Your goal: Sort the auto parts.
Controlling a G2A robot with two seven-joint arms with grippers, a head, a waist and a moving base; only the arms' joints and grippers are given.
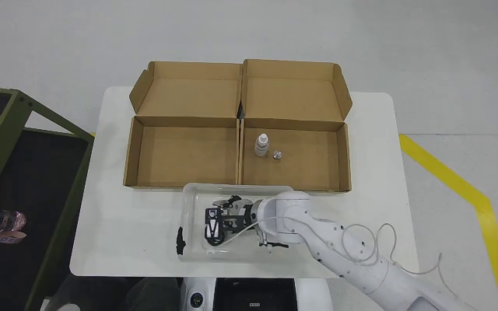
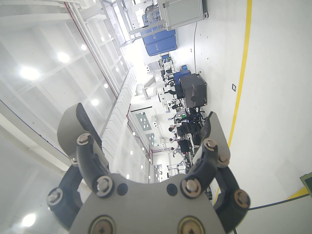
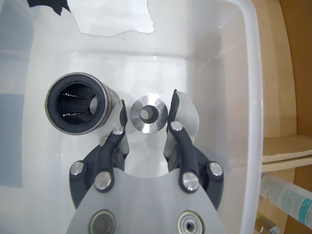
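My right gripper [image 3: 148,109] reaches down into the clear plastic bin [image 3: 251,74]. Its fingers stand close on either side of a small silver bushing [image 3: 148,122] that rests end-up on the bin floor; a thin gap shows at one pad. A larger steel linear bearing [image 3: 78,103] with a black bore lies right beside one finger. In the top view the same gripper [image 1: 222,225] sits inside the bin [image 1: 191,194]. My left gripper [image 2: 146,113] points out across the hall, open, with nothing in it.
Behind the bin stands a cardboard box [image 1: 237,148] with two compartments and raised flaps. A white bottle [image 1: 263,145] and a small metal part [image 1: 278,154] lie in the right compartment. A torn piece of black tape [image 1: 180,241] sits at the bin's left edge.
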